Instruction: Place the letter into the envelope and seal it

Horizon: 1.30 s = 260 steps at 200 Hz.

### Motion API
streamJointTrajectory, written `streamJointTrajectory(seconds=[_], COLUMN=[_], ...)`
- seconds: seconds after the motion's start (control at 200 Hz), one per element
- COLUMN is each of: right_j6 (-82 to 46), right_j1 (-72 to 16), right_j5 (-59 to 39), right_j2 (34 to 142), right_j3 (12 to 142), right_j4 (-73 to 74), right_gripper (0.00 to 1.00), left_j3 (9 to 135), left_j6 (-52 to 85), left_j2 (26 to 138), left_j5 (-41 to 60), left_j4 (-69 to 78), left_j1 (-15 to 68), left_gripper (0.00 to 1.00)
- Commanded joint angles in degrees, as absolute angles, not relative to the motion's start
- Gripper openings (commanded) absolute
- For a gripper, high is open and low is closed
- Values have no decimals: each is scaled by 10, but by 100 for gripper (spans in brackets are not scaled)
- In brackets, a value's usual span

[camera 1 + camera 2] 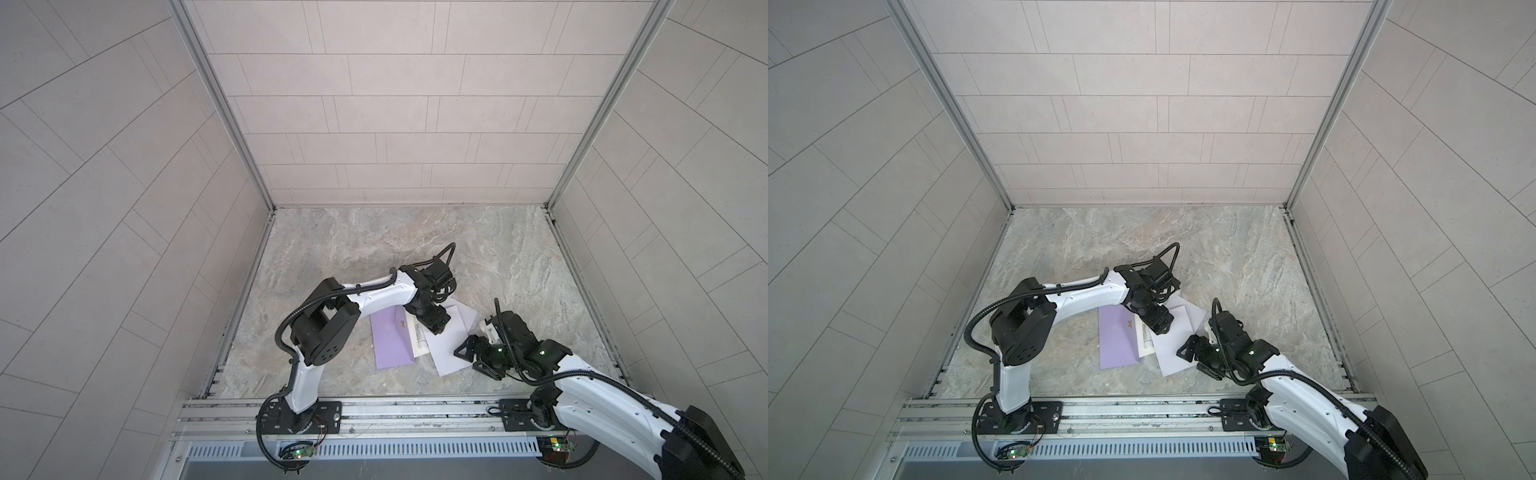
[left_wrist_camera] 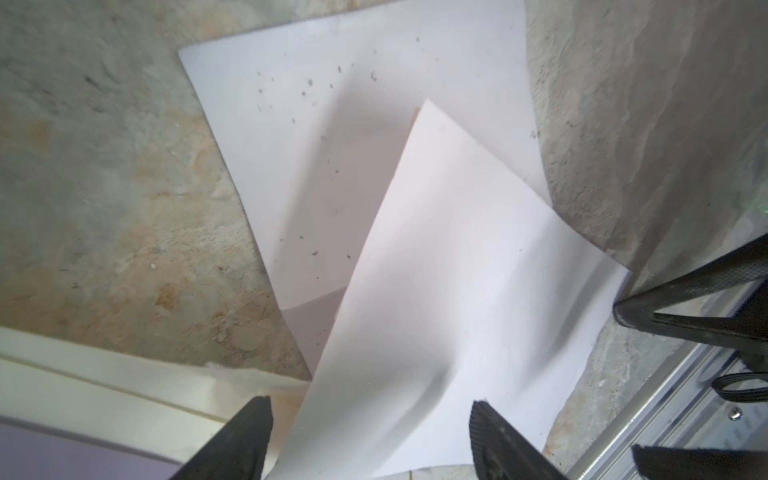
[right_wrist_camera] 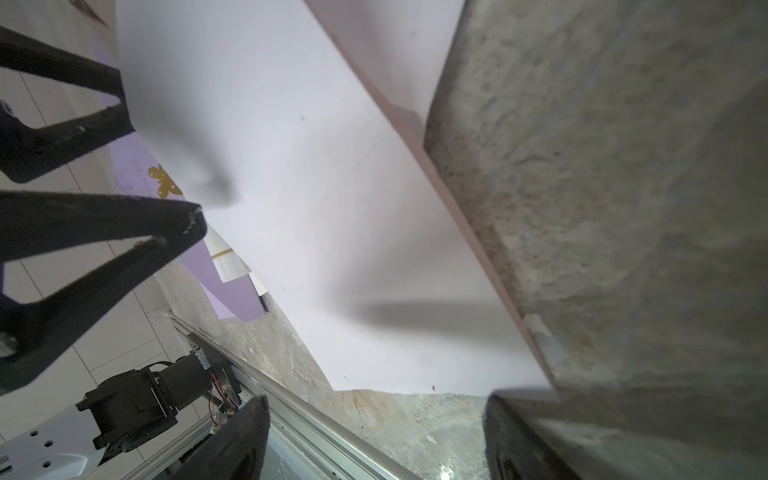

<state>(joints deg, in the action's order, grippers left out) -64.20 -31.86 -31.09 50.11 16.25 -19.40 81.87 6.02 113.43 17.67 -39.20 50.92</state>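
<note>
On the marble table (image 1: pixel 374 232), toward its near edge, the white letter (image 1: pixel 448 355) lies flat as two overlapping sheets, outside the purple envelope (image 1: pixel 392 345) and just to its right. Left gripper (image 1: pixel 435 328) is low over the letter's far part, jaws wide apart astride the paper, nothing clamped. Right gripper (image 1: pixel 471 360) is at the letter's near-right edge, jaws also wide, empty.

One purple envelope (image 1: pixel 390 345), two overlapping white sheets (image 1: pixel 451 345) that I can make out, lower sheet (image 2: pixel 299 145), upper sheet (image 2: pixel 457 291), one desk (image 1: pixel 374 241), two end effectors of mine, left end effector (image 2: pixel 369 406), right end effector (image 3: pixel 376 400).
</note>
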Motion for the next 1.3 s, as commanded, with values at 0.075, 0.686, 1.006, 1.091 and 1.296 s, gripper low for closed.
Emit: streamJointTrajectory(seconds=[0.075, 0.686, 1.006, 1.091, 1.296], right_j6=[-582, -472, -442, -435, -417], right_j1=[-319, -248, -229, -223, -217], right_j5=[-229, -184, -179, -179, -177], right_j2=[579, 679, 700, 709, 730], right_j3=[178, 256, 267, 268, 273], right_j4=[-264, -333, -343, -341, -337], right_gripper=[83, 83, 83, 83, 83], left_j3=[849, 915, 913, 910, 914], left_j6=[42, 52, 44, 33, 11], left_j2=[1155, 1174, 1179, 1169, 1163], left_j5=[172, 216, 264, 269, 301], left_j4=[-423, -447, -459, -458, -466], left_j1=[510, 504, 504, 504, 504], left_gripper=[81, 63, 60, 63, 76])
